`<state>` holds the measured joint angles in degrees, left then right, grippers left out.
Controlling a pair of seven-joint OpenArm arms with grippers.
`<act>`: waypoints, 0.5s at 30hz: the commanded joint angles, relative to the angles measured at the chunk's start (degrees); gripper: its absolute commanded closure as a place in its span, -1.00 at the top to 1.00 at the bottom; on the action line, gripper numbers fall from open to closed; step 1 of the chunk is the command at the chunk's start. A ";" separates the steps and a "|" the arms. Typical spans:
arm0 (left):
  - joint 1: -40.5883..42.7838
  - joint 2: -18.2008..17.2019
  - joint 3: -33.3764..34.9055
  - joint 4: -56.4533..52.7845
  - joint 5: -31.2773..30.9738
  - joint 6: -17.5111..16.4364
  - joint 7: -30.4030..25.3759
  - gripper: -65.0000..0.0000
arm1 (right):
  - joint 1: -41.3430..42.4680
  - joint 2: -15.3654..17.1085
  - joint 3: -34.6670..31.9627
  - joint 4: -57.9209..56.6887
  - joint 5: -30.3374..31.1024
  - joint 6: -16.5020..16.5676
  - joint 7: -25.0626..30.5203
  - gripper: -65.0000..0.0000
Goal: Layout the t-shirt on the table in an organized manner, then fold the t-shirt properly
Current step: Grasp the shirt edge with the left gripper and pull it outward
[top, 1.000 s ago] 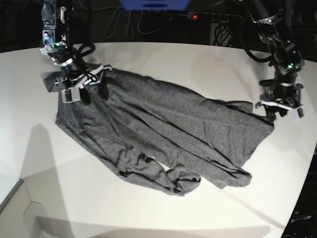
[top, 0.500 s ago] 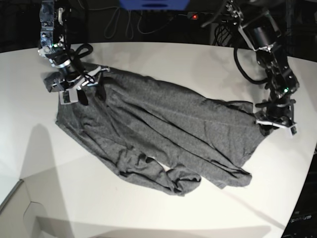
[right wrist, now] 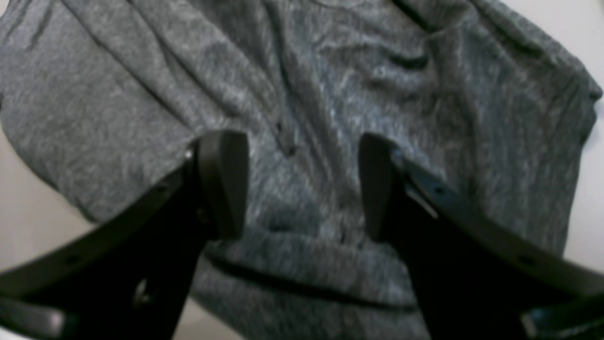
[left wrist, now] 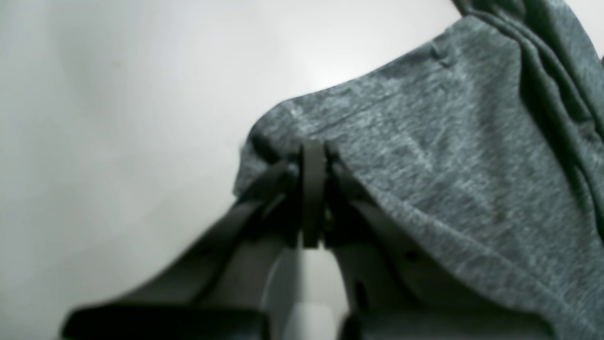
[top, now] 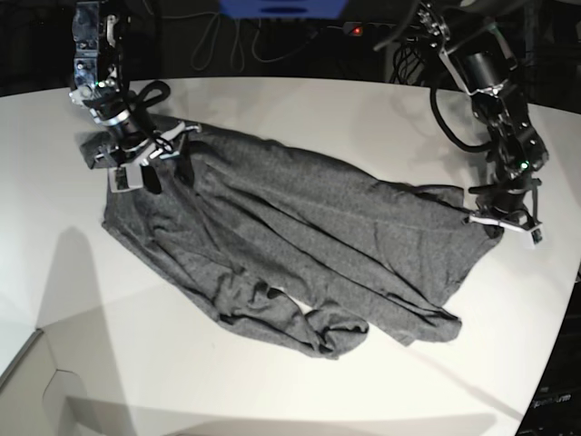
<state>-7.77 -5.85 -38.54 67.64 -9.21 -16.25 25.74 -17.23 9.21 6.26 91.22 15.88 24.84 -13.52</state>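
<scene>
The dark grey t-shirt (top: 300,236) lies rumpled and slanted across the white table (top: 300,109), its lower end bunched in folds. At the shirt's right corner my left gripper (top: 499,221) is down on the cloth. The left wrist view shows that gripper (left wrist: 312,163) shut, pinching the hem of the t-shirt (left wrist: 448,156). Over the shirt's upper left part my right gripper (top: 169,171) stands open. In the right wrist view its fingers (right wrist: 222,184) are spread, the right gripper (right wrist: 299,189) just above wrinkled t-shirt cloth (right wrist: 330,94), holding nothing.
Dark cables and a power strip with a red light (top: 357,30) run behind the table's far edge. The table's curved right edge passes close to the left arm. A pale box corner (top: 36,391) shows at the lower left.
My left gripper has closed on the shirt's right corner after settling down onto it. The right arm and the shirt have hardly moved.
</scene>
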 commanded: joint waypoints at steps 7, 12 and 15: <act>6.58 0.62 -2.11 16.54 -3.84 -0.32 -1.52 -1.00 | 0.93 0.50 0.20 0.87 0.78 0.35 1.61 0.15; 12.91 0.70 -4.40 23.48 -9.47 -0.32 -1.43 -1.00 | 0.93 0.50 0.20 0.87 0.78 0.35 1.61 0.15; 15.64 0.70 -6.25 24.45 -11.23 -0.32 -1.43 -1.00 | 0.93 0.41 0.20 0.87 0.78 0.35 1.61 0.14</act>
<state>8.51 -4.45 -44.73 90.98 -19.66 -16.32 25.80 -16.71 9.32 6.26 91.22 15.84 24.82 -13.52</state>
